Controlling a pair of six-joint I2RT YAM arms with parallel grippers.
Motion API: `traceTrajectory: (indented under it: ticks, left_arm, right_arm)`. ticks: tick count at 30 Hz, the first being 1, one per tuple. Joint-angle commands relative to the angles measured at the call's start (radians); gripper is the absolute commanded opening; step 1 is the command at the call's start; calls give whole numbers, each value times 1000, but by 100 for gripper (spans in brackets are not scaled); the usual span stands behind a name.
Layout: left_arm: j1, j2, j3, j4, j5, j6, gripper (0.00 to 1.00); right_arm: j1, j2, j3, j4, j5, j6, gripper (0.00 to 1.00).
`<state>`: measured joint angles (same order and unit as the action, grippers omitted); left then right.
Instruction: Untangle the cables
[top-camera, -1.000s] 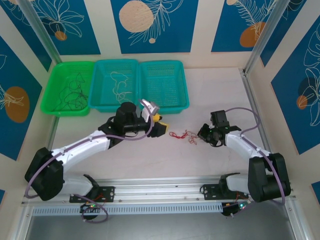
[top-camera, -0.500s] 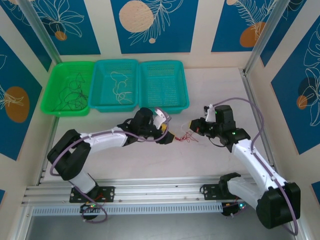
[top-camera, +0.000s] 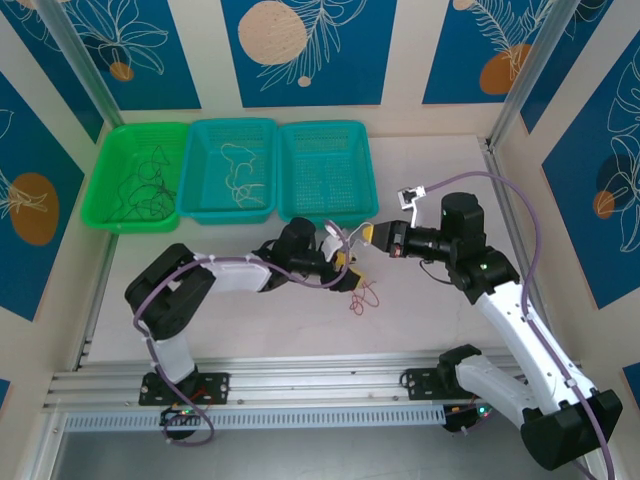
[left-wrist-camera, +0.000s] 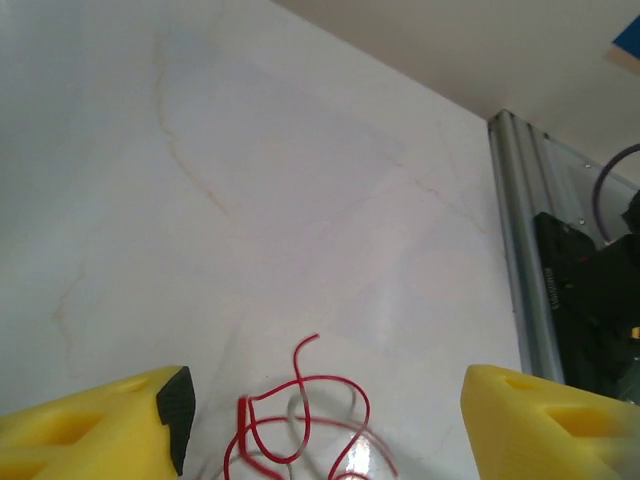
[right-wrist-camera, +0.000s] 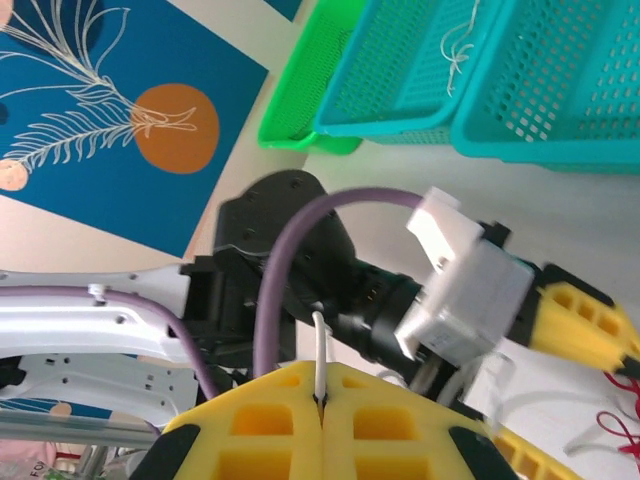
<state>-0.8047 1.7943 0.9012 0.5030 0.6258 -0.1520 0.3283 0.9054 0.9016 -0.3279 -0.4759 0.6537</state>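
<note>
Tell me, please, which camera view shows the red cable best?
The left wrist view: the red cable lies close up, loops distinct, though cut by the bottom edge. The top external view shows it tiny; the right wrist view catches a corner scrap.

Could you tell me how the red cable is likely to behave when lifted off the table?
The red cable is very thin and lies in loose loops, so it will probably droop rather than hold shape. It looks light, so a push would likely drag the whole squiggle along. Its overlapping loops may snag on each other.
</note>
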Motion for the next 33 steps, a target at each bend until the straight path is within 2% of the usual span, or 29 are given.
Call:
traceTrajectory:
  ticks: [1, 9, 14, 20, 26, 28, 33]
  left_arm:
    - [-16, 28, -29, 97, 36, -28, 69]
    - [-17, -34, -121, 163, -102, -61, 67]
    - [-16, -142, -170, 172, -134, -44, 68]
    - [-15, -305, -186, 157, -110, -25, 70]
    - [-16, -498, -181, 102, -203, 22, 71]
    - [-16, -580, -172, 38, -256, 50, 71]
    - [-16, -792, -46, -404, -570, 160, 71]
  right_arm:
    - [5, -29, 50, 26, -4, 32, 0]
    - [-1, -85, 159, 41, 152, 76, 0]
    - [-6, -68, 286, 53, 251, 65, 0]
    - [-8, 3, 403, 53, 232, 53, 0]
    - [10, 66, 452, 114, 202, 94, 0]
    - [31, 106, 494, 115, 202, 84, 0]
    - [104, 234, 620, 125, 232, 59, 0]
